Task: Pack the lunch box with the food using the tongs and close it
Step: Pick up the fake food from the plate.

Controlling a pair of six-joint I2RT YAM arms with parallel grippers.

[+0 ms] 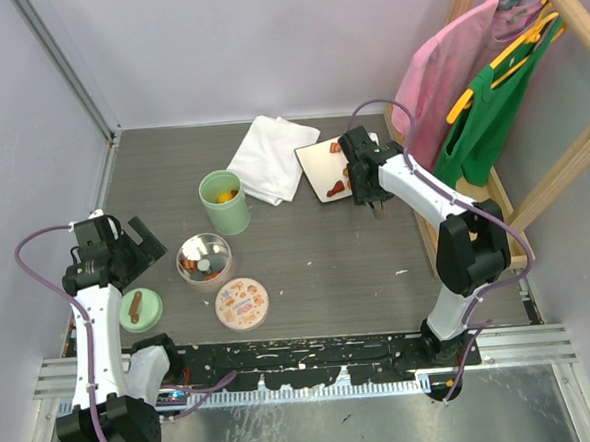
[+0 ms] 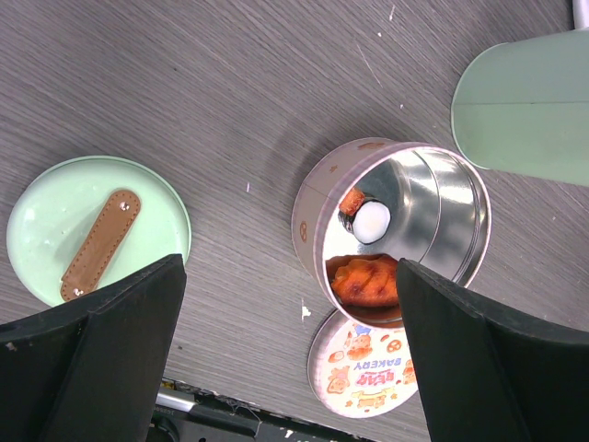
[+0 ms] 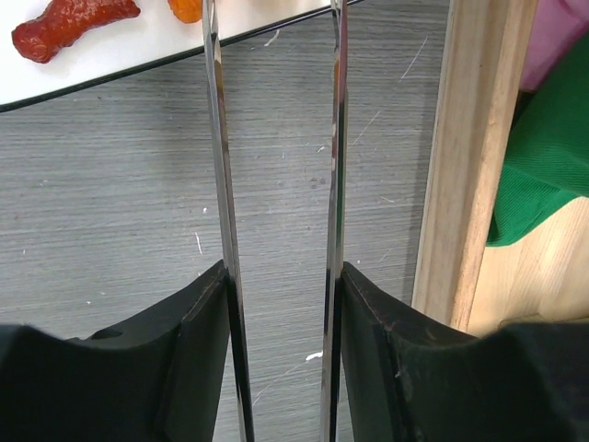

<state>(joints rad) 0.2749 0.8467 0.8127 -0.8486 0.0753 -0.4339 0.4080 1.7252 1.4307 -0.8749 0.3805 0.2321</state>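
Observation:
My right gripper point(image 3: 281, 276) is shut on the tongs point(image 3: 221, 166), its pads pressing both thin metal arms from outside; a gap stays between the arms. The tongs' tips are cut off by the top edge of the right wrist view, beside a red piece point(image 3: 74, 20) and an orange piece point(image 3: 184, 7) of the food on a white plate point(image 3: 138, 51). The lunch box is a round metal tin point(image 2: 308, 221) with an orange piece point(image 2: 363, 281) inside. My left gripper point(image 2: 290, 267) hangs open and empty above the table beside the tin point(image 1: 204, 259).
A printed tin lid point(image 1: 242, 302) lies near the front. A mint-green lid point(image 1: 150, 302) with a brown knob point(image 2: 99, 244) lies at the left. A tall mint-green cup point(image 1: 224, 203) holds yellow pieces. A white cloth point(image 1: 271, 157) lies at the back; a wooden rack point(image 3: 474, 138) stands right of my right gripper point(image 1: 363, 182).

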